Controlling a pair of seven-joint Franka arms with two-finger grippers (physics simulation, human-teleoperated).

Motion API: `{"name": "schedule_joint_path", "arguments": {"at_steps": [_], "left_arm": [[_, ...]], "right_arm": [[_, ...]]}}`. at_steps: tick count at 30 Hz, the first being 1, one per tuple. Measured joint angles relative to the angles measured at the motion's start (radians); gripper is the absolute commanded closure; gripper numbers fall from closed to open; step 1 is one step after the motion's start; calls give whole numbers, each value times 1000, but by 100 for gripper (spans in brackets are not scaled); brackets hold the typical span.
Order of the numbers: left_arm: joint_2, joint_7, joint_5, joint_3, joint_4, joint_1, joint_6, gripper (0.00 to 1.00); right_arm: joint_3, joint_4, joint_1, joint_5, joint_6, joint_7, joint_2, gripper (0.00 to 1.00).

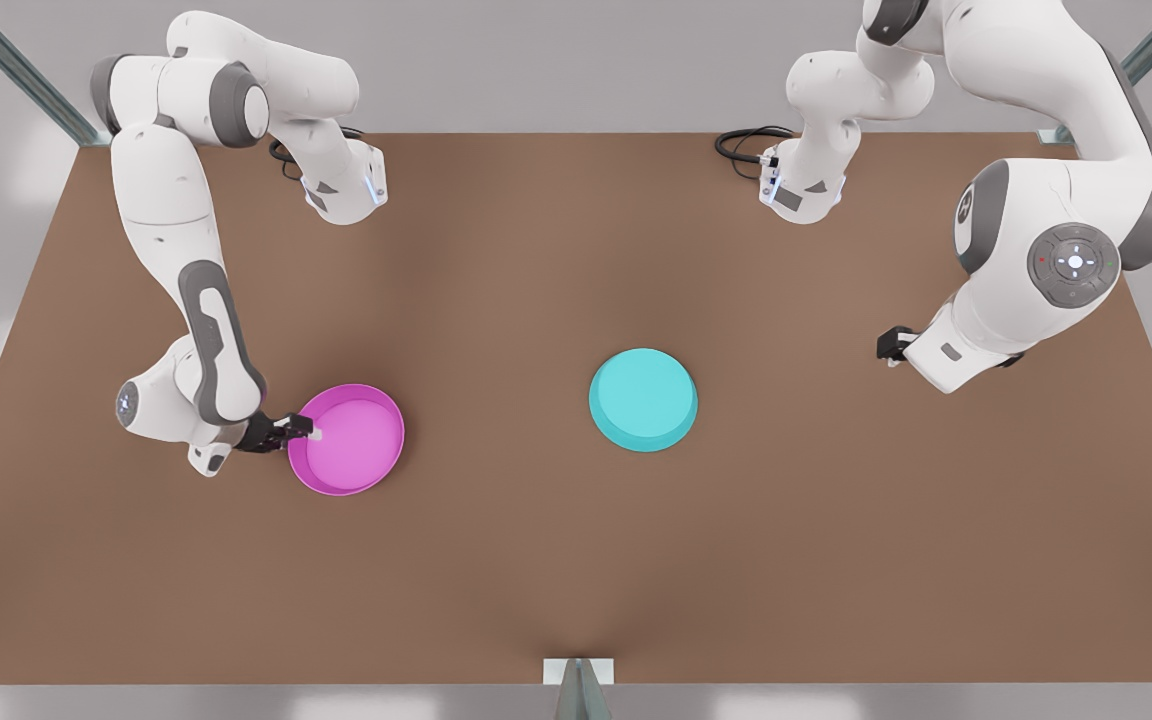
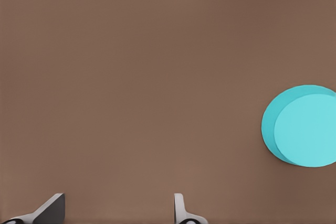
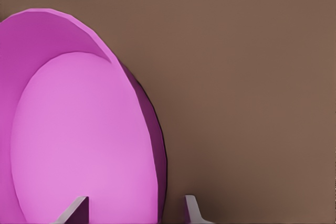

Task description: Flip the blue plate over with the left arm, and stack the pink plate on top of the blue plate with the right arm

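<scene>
**Gripping the pink plate by its rim**

The pink plate [image 1: 348, 440] lies on the table [image 1: 576, 560], rim up, on the front view's left. The blue plate [image 1: 643, 399] rests near the middle, flat underside up, so the flip looks done. The right gripper [image 1: 298, 430] has its fingers spread around the pink rim, one inside and one outside. It should close firmly and lift level, I think. The left gripper [image 1: 893, 345] waits well apart from the blue plate, spread and empty.

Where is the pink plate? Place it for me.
The pink plate lies on the table at the front view's left, well apart from the blue plate, with the right gripper straddling its rim.
</scene>
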Motion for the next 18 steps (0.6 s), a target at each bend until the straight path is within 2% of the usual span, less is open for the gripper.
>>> {"name": "schedule_joint_path", "arguments": {"at_steps": [3, 4, 8, 13, 15, 17, 18], "left_arm": [[-1, 0, 0, 0, 0, 0, 0, 0], [0, 0, 1, 0, 0, 0, 0, 0], [-1, -1, 2, 0, 0, -1, 0, 0], [-1, -2, 2, 0, 0, -2, -2, 0], [-1, 0, 2, 0, 0, -1, -2, 0], [-1, 0, 2, 0, 0, -2, -2, 0], [-1, 0, 2, 0, 0, -1, -2, 0]], "right_arm": [[0, -1, 0, 6, 0, -4, -1, 40], [0, 0, 0, 6, 3, -3, -1, 49], [0, 1, 0, 9, 3, 11, -4, 54], [0, -1, 0, 9, 24, 11, -1, 56], [1, -1, 2, 9, 27, 11, -1, 69], [1, 0, 2, 9, 28, 11, -2, 75], [1, 0, 3, 10, 29, 11, -2, 75]]}}
